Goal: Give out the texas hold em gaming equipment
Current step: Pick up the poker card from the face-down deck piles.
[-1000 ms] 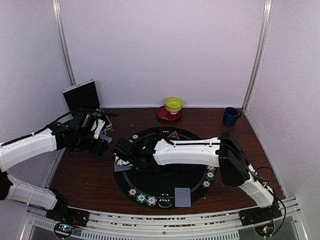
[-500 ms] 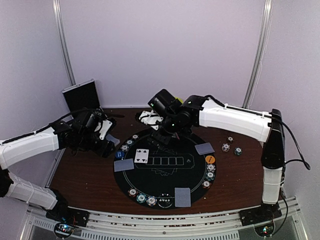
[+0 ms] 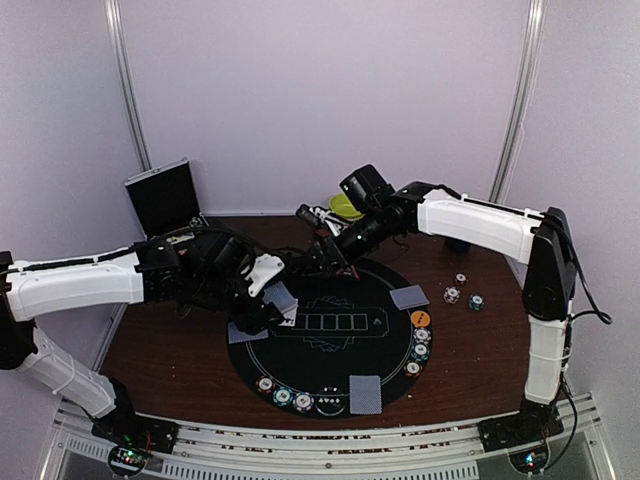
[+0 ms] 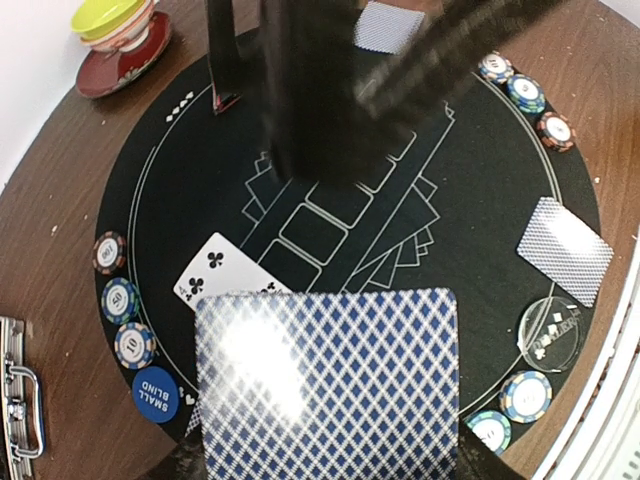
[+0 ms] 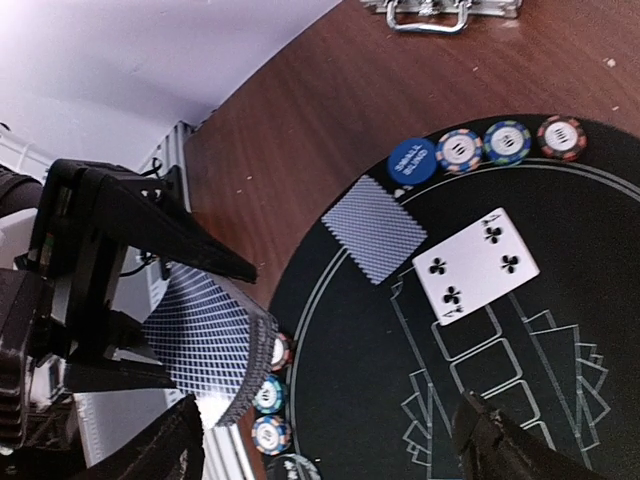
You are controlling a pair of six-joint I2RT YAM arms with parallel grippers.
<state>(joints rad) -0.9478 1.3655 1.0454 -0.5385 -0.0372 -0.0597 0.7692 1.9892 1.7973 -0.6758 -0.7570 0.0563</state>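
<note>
My left gripper (image 3: pixel 272 305) is shut on a deck of blue-backed playing cards (image 4: pixel 330 385), holding it just above the left part of the round black mat (image 3: pixel 330 350). Under the deck lies a face-up four of clubs (image 4: pixel 215 275). Single face-down cards (image 3: pixel 247 330) (image 3: pixel 408 296) (image 3: pixel 365 393) rest on the mat. Striped chips (image 3: pixel 283 398) ring its rim, with a blue small-blind button (image 4: pixel 160 393) and an orange button (image 3: pixel 420 318). My right gripper (image 3: pixel 322 250) hangs open and empty over the mat's back left, facing the deck (image 5: pixel 205 340).
Three loose chips (image 3: pixel 462 293) lie on the wood to the right of the mat. A yellow-green bowl (image 4: pixel 110 15) on a red saucer (image 4: pixel 125 60) stands at the back. An open case (image 3: pixel 165 195) sits at the back left. A clear dealer disc (image 4: pixel 552 335) lies on the mat.
My left arm has carried the deck to the right, from off the mat to over its left side. The right arm has pulled back from the mat's left to its rear edge, jaws wider.
</note>
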